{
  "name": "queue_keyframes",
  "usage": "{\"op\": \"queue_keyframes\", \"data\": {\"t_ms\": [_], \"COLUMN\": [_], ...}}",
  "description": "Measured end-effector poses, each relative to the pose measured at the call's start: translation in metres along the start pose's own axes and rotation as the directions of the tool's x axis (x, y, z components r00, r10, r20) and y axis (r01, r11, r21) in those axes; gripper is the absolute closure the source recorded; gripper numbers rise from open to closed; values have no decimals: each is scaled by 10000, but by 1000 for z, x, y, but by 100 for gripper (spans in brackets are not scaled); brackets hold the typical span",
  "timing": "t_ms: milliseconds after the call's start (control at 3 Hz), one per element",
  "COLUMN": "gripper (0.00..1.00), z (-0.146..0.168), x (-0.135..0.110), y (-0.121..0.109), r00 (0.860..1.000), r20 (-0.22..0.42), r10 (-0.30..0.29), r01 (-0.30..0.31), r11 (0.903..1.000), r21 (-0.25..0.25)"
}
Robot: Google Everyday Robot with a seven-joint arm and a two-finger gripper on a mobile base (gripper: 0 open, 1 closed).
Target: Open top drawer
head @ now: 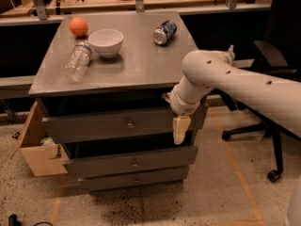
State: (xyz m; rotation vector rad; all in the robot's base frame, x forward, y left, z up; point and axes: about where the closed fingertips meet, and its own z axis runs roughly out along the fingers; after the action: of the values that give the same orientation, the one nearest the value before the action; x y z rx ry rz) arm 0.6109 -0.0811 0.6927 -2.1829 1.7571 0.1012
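The top drawer (108, 125) is the wide grey front under the cabinet top, with a small round metal knob (130, 125) at its centre. It sits flush with its frame, a dark gap above it. Two shorter grey drawers (131, 162) lie below. My gripper (180, 130) hangs down from the white arm in front of the drawer's right end, to the right of the knob and apart from it. A pale finger (180, 129) pointing down and the tip of the other finger at its left show.
On the cabinet top (141, 65) lie an orange (78, 26), a white bowl (106, 42), a plastic bottle (77, 60) on its side and a tipped can (164, 32). A cardboard box (40, 147) stands at the left. An office chair (268, 102) stands at the right.
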Motion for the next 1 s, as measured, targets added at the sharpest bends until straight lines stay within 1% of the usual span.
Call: {"op": "queue_keyframes", "data": {"t_ms": [333, 667, 1000], "gripper": [0, 18, 42], "z": [18, 25, 24], "x": [1, 1, 4], "y": [-4, -8, -8], "r00": [9998, 9998, 9996], "r20": [-188, -195, -216], "r10": [4, 57, 200], "r01": [-8, -62, -209], "r11": [9998, 9996, 9988], "r21": [-214, -265, -450]}}
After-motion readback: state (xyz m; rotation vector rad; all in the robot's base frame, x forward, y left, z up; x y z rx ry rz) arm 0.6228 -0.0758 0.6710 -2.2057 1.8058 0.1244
